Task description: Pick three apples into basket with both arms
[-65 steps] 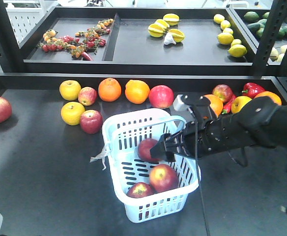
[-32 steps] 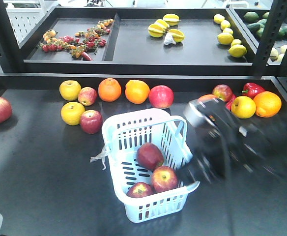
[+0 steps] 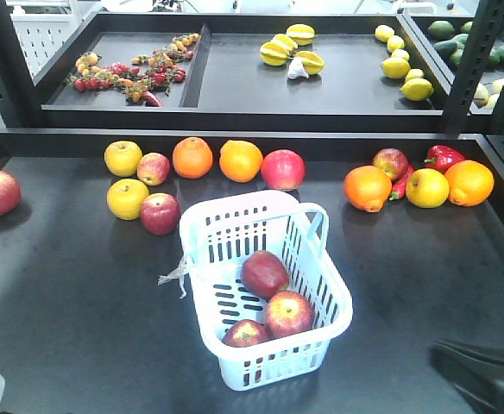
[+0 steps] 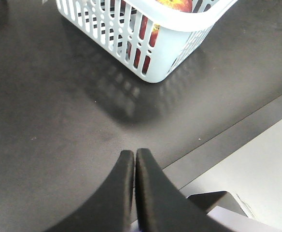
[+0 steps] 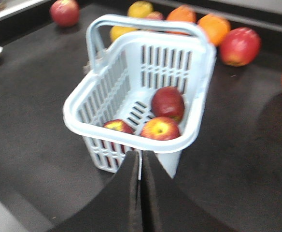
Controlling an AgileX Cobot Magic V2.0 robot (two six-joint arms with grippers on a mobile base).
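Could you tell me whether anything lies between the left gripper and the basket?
Nothing does. In the left wrist view, only bare dark tabletop carrying the basket's shadow separates the shut left gripper from the basket.

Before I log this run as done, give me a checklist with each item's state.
1. Three red apples in the pale blue slotted plastic basket: dark red apple, two yellow-streaked red apples: ok.
2. Basket upright on the black table: ok.
3. Left end effector shut, empty: ok.
4. Right end effector shut, empty, outside the basket: ok.
5. Basket damage: cannot tell.
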